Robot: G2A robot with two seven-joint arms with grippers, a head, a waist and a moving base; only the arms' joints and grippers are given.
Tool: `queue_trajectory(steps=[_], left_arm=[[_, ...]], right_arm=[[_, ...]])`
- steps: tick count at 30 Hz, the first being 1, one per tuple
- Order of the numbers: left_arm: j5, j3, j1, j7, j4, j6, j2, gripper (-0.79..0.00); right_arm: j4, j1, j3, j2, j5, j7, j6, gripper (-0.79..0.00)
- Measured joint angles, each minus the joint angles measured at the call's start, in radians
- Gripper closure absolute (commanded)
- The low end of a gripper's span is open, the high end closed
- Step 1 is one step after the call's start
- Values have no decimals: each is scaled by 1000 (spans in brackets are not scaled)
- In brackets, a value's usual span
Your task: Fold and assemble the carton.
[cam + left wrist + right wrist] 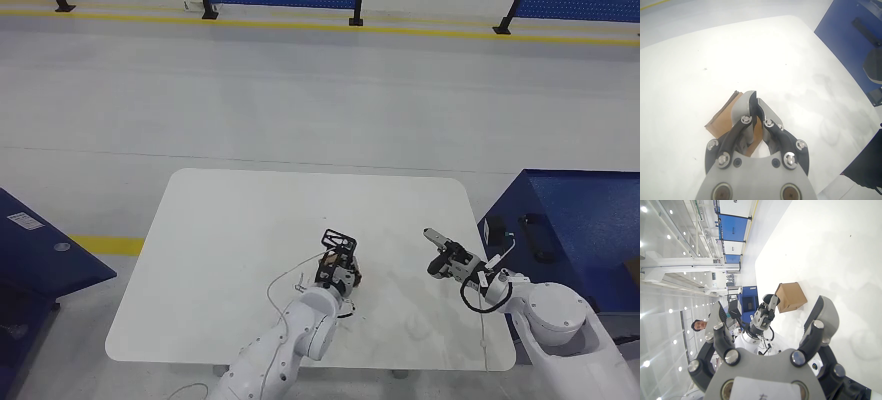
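1. The left fingers point(740, 109) are together, tips against the carton point(791, 296); the right fingers point(826, 311) stand apart, well clear of it.
2. The carton sits on the surface point(696, 75) as a formed box, so the folding looks nearly done; perhaps one flap needs pressing.
3. Its inside is hidden.

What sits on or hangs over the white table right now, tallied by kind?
carton, brown: 1
tools: 2, the left tool shut on the carton's edge, and the right tool open and apart from it
Total: 3
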Motion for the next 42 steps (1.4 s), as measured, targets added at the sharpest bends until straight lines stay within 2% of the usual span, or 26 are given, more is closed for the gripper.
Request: queue_trajectory(steps=[3,5,8,13,14,15,16,18,19,25,27,31,33,36,42], left_arm=[[-18,-8,-10,-21,28,-15,-4,0],[-32,-11,-6,4,15,-28,-6,0],[0,-27,41,109,-58,-24,1,0],[121,-92,187,267,-247,-69,39,0],[149,-105,215,283,-277,-88,47,-142],[186,-122,250,290,-312,-112,58,-785],[207,-132,272,289,-333,-125,63,-1],[217,-137,284,286,-343,-130,66,-17],[216,-136,282,286,-340,-129,65,-55],[214,-135,280,286,-338,-128,65,-446],[214,-135,280,286,-338,-128,65,-552],[214,-135,280,286,-338,-128,65,-707],[214,-135,280,286,-338,-128,65,-754],[214,-135,280,286,-338,-128,65,-784],[214,-135,280,286,-338,-128,65,-784]], right_arm=[[0,0,0,0,0,0,0,-785],[0,0,0,0,0,0,0,-785],[0,0,0,0,0,0,0,-785],[0,0,0,0,0,0,0,-785],[0,0,0,0,0,0,0,-785],[0,0,0,0,0,0,0,-785],[0,0,0,0,0,0,0,-784],[0,0,0,0,0,0,0,-785],[0,0,0,0,0,0,0,-784],[0,0,0,0,0,0,0,-784],[0,0,0,0,0,0,0,-785],[0,0,0,0,0,0,0,-785],[0,0,0,0,0,0,0,-784],[0,0,0,0,0,0,0,-784],[0,0,0,0,0,0,0,-785]])
